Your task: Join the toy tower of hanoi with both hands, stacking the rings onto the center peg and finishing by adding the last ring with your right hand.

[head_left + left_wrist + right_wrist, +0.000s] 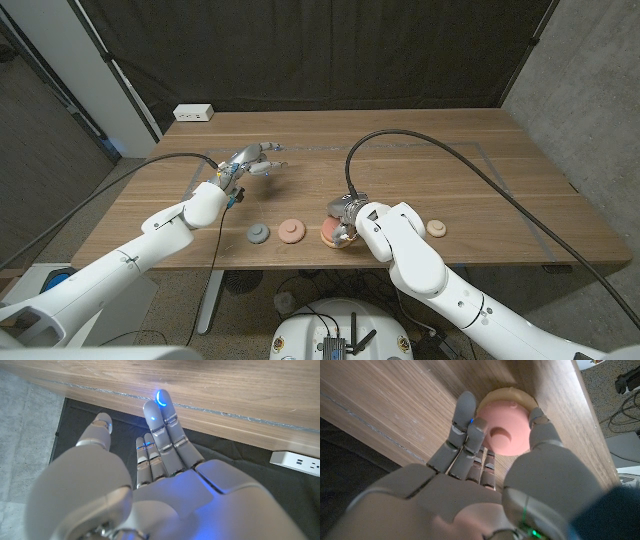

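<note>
My right hand [341, 224] grips a pink ring [502, 434] between its fingers [465, 415] and thumb, near the table's front edge. The ring sits on a wider beige disc [509, 394]; its centre has a raised pink knob and I cannot see a peg. A grey ring [258, 234] and a salmon ring [291, 231] lie side by side on the table to the left of that hand. A small beige ring [436, 229] lies to its right. My left hand [255, 160] hovers farther back over the table, holding nothing, its fingers [162, 425] stretched out.
The wooden table [420, 160] carries a taped outline. A white power strip [194, 113] lies at the back left corner and also shows as a white power strip [297, 462] beyond my left hand. Black cables trail from both arms.
</note>
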